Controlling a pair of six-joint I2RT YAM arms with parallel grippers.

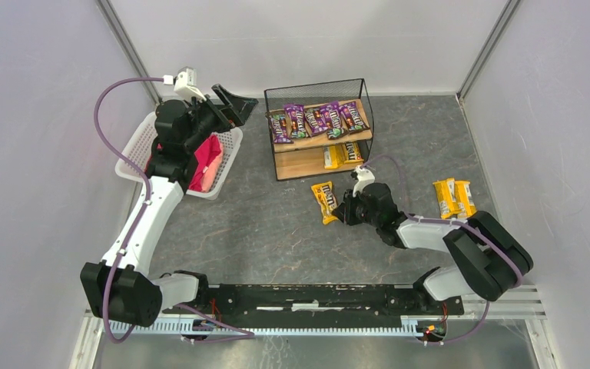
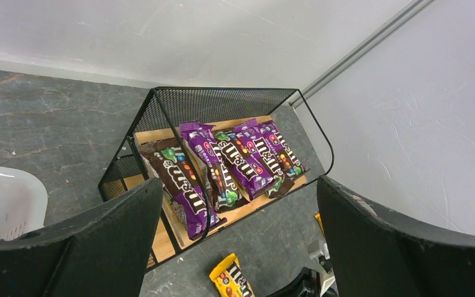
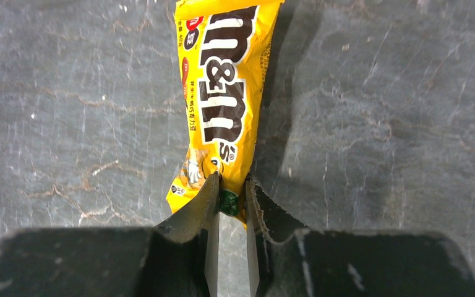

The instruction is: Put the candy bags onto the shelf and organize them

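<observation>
The shelf (image 1: 301,163) stands at the back centre, with several purple candy bags (image 1: 316,119) on its top board and yellow ones (image 1: 343,155) on the lower board. My right gripper (image 1: 343,209) is shut on the near end of a yellow candy bag (image 1: 324,201) lying on the table in front of the shelf. The right wrist view shows the bag (image 3: 222,93) pinched between the jaws of that gripper (image 3: 231,185). My left gripper (image 1: 234,104) is open and empty, raised left of the shelf. Through its fingers (image 2: 239,182) the left wrist view shows the shelf (image 2: 222,102) and the purple bags (image 2: 222,167).
A white lattice basket (image 1: 142,146) with a pink-red bundle (image 1: 207,161) sits at the back left under the left arm. Two more yellow bags (image 1: 453,197) lie on the table at the right. Grey walls close in on the left, right and back.
</observation>
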